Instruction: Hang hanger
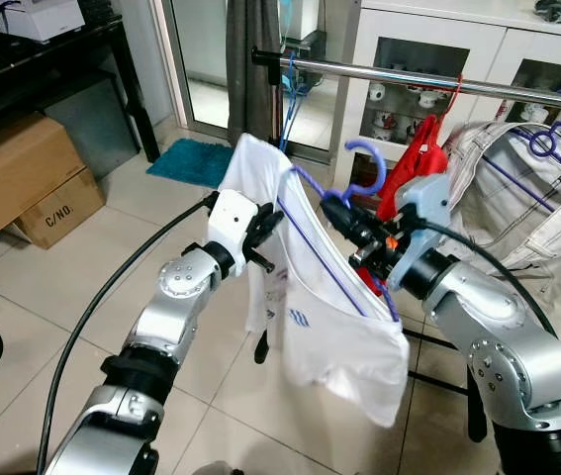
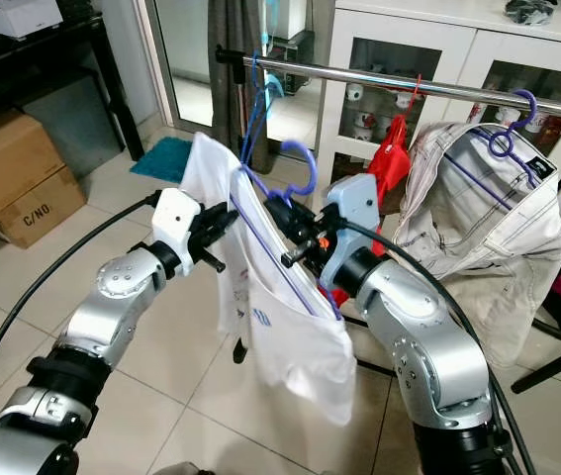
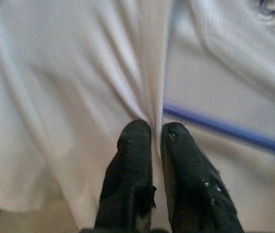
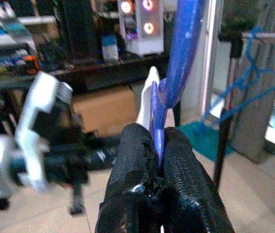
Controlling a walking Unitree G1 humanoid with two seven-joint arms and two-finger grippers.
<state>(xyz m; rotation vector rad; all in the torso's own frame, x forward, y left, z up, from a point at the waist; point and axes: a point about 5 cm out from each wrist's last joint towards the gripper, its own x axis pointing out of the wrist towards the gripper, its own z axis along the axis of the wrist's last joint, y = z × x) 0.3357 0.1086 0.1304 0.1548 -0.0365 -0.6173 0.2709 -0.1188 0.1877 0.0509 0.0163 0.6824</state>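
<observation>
I note a pale tiled floor (image 1: 52, 287), cardboard boxes (image 1: 23, 178) under a black shelf (image 1: 52, 59), a teal mat (image 1: 193, 161), and a white glass-fronted cabinet (image 1: 438, 59).

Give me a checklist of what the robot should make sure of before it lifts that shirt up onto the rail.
1. Right pincer clamped on the purple plastic hanger: ok, its fingers squeeze the hanger just below the hook.
2. Left pincer holding the white cotton T-shirt: ok, fabric is pinched between its fingers.
3. Shirt sitting on the hanger: ok, though it droops unevenly.
4. Hook raised to the shiny metal rail: not ok, it is below the rail.
5. Free stretch of rail: ok, a gap lies between the blue hangers and the red garment.
6. Hook opening turned toward the rail: cannot tell.
</observation>
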